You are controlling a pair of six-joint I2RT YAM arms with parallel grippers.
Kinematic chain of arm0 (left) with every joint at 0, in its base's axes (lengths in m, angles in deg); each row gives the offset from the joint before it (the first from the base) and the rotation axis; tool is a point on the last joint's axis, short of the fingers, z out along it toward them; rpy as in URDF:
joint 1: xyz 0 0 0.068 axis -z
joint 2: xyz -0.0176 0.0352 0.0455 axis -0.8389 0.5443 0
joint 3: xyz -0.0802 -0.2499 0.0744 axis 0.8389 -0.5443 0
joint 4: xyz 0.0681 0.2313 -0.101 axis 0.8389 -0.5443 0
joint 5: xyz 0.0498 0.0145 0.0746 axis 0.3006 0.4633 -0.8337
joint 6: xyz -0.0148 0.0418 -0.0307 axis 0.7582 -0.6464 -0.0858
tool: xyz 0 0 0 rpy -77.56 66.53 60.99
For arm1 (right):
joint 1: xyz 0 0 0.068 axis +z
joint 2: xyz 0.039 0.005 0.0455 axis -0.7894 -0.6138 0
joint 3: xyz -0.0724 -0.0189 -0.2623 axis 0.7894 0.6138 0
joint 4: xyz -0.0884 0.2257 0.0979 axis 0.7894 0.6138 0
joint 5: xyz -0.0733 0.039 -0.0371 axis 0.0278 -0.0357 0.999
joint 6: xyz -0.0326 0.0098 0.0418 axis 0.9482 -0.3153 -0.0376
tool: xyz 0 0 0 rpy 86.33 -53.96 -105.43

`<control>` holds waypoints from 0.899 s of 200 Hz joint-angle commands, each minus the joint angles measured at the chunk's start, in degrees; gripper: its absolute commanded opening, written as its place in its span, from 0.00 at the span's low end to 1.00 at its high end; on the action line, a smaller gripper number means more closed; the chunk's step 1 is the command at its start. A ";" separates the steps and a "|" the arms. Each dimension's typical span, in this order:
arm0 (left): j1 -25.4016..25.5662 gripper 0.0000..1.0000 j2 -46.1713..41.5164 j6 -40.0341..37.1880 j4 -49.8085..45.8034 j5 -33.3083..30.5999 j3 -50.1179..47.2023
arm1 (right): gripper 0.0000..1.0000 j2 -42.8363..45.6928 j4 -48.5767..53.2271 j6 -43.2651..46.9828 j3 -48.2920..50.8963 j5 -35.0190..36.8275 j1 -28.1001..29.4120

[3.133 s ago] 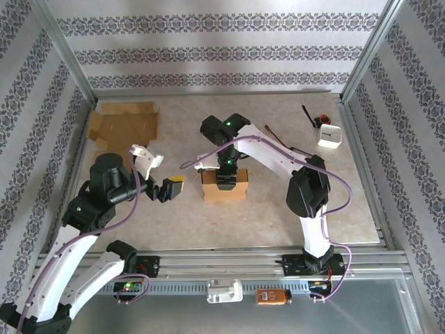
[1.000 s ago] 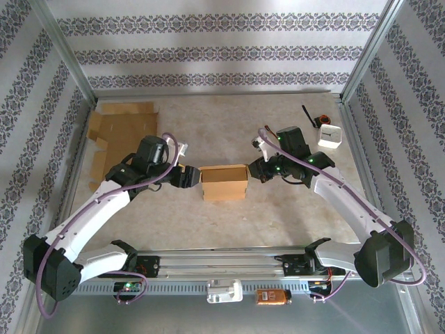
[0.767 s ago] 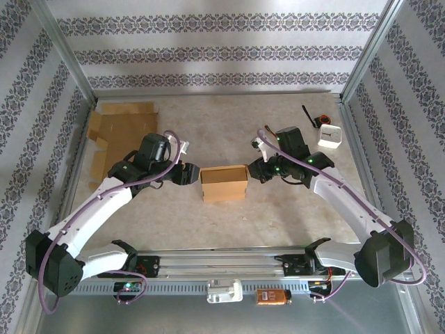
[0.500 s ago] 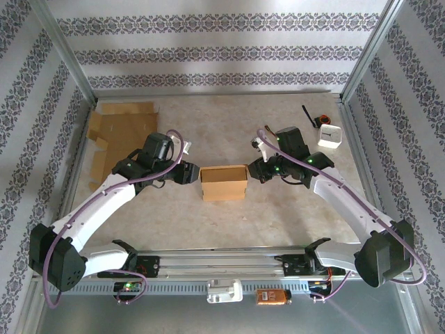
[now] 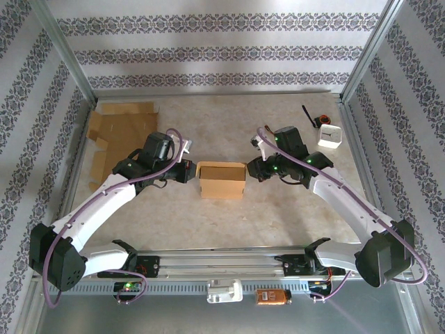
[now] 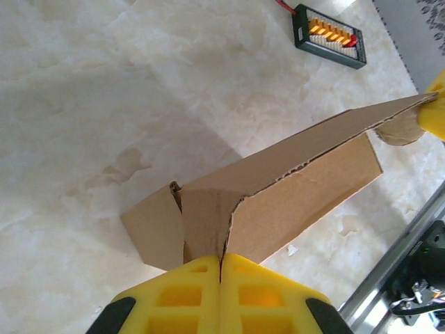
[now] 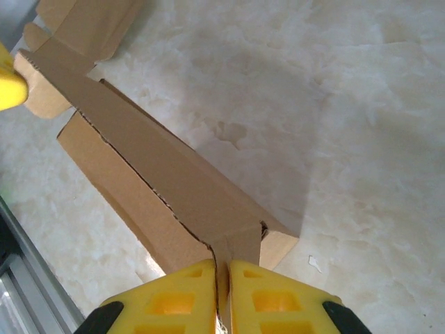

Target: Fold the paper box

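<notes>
Brown cardboard box [image 5: 221,179] sits on the beige marbled bench [image 5: 208,223], long side facing the arms, with one arm at each of its short ends. At the box's left end, the left gripper [image 5: 189,171] is clenched on a thin cardboard edge. In its wrist view the two yellow fingers [image 6: 177,285] press together on that edge, with no gap between them. At the box's right end, the right gripper [image 5: 253,170] grasps the opposite edge the same way. Its yellow fingers [image 7: 278,292] pinch a narrow strip of cardboard where the end wall meets the top. In both wrist views a long top panel of the box runs at a slant from one gripper to the other, and a torn-looking seam shows along the side wall below it. Well to the left of the box and further back, a flat brown cardboard sheet [image 5: 118,136] lies on the bench. Far to the right and behind the box stands a small white square container [image 5: 329,136].
</notes>
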 commanded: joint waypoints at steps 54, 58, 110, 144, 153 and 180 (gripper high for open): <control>0.33 0.00 1.62 7.07 6.31 3.56 -0.24 | 0.13 -1.35 0.51 -8.98 -1.74 3.19 0.46; 0.34 0.00 1.68 7.10 6.14 3.41 -0.31 | 0.13 -1.42 0.55 -9.05 -1.79 3.27 0.47; 0.34 0.00 3.13 9.41 6.01 3.20 -1.28 | 0.13 -0.97 0.48 -12.54 -2.46 4.48 0.63; 0.34 0.00 3.20 9.91 6.46 3.22 -1.57 | 0.13 -1.53 0.57 -19.11 -2.67 4.87 0.13; 0.39 0.00 3.08 9.83 6.46 3.16 -1.58 | 0.13 -1.62 0.59 -20.58 -2.61 4.96 0.10; 0.37 0.00 2.68 9.76 6.28 3.08 -1.51 | 0.13 -1.70 0.57 -24.75 -2.68 4.67 0.02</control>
